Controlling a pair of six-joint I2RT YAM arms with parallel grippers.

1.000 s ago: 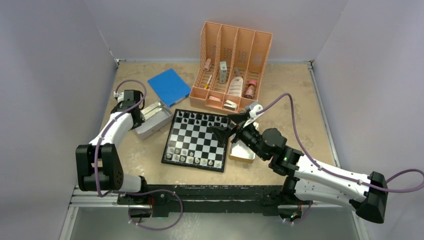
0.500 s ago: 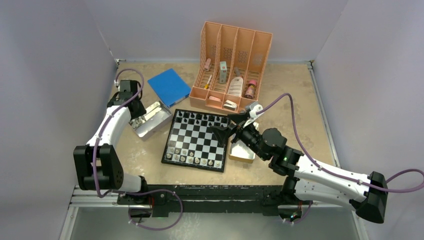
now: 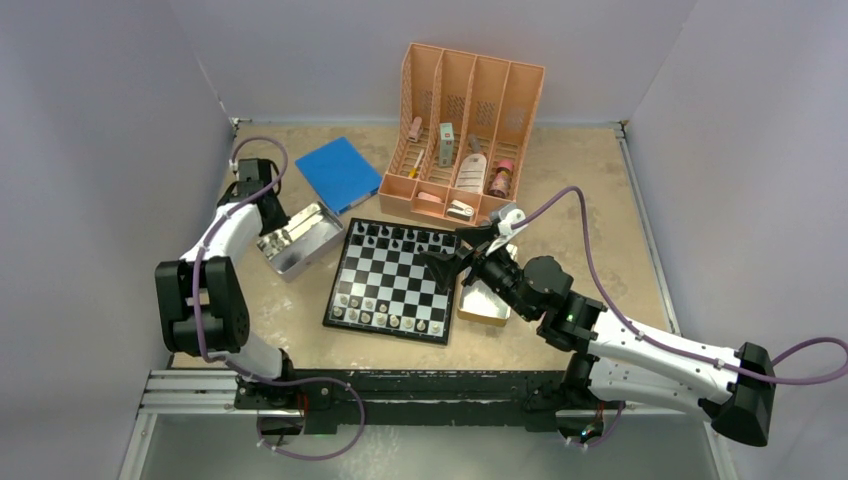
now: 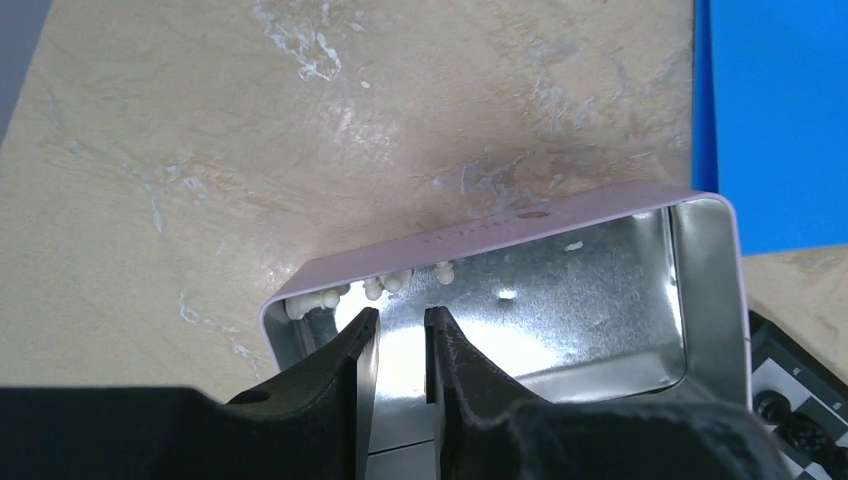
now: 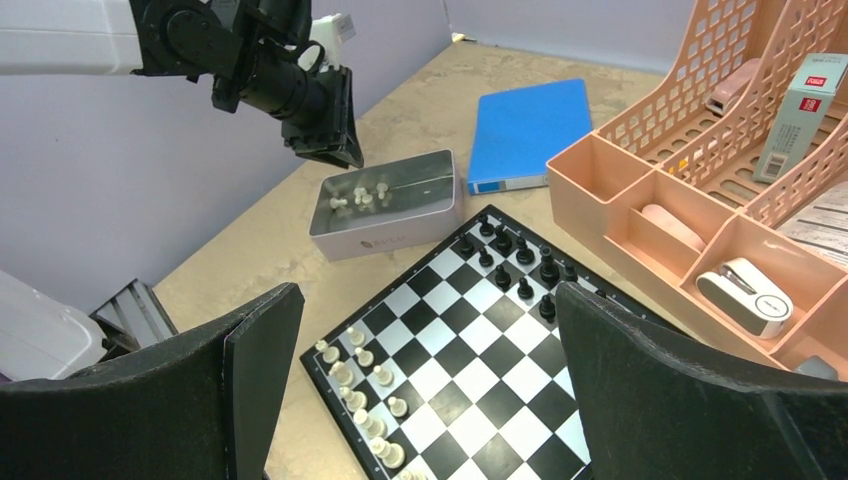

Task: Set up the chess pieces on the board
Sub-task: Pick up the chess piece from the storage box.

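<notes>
The board (image 3: 395,281) lies mid-table, with black chess pieces (image 3: 400,236) along its far rows and white ones (image 3: 386,318) along its near rows. More white chess pieces (image 4: 385,286) lie loose against the far wall of an open metal tin (image 4: 500,231) left of the board. My left gripper (image 4: 400,320) hangs just above that tin. Its jaws stand a narrow gap apart with nothing between them. My right gripper (image 5: 428,295) is wide open and empty above the board's (image 5: 470,350) right side. The right wrist view also takes in the tin (image 5: 390,236) and the left gripper (image 5: 335,150).
A blue book (image 3: 338,172) lies behind the tin (image 3: 300,240). A peach organizer (image 3: 465,130) with bottles and small items stands behind the board. A small tan box (image 3: 480,306) sits under my right arm. Walls close in the left, back and right.
My left jaws went from shut to apart, then narrowed. The left arm's elbow swung toward the back wall and the gripper shifted slightly over the tin. The right arm stayed still.
</notes>
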